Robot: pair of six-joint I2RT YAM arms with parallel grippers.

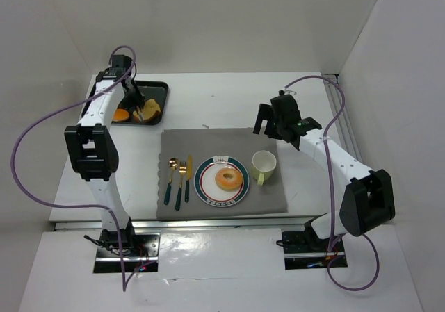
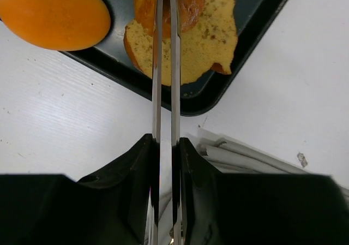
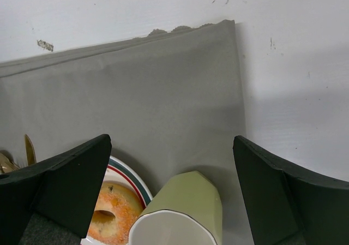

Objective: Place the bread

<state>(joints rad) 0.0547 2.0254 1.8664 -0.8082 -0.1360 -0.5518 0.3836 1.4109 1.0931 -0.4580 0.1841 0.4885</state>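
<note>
Golden ring bun (image 1: 229,179) sits on your plate (image 1: 204,187); tan slices (image 2: 207,43) lie in the black tray (image 2: 260,17). Your left gripper (image 1: 138,109) is pinched narrow over them, your right gripper (image 3: 172,141) spread wide near the cup (image 3: 185,201).

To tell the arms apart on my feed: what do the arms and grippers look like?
The left arm and right arm are white links with black joint housings, each trailing a purple cable. The left gripper has broad black wedge fingers holding thin silvery tongs; the right gripper has broad black wedge fingers.
</note>
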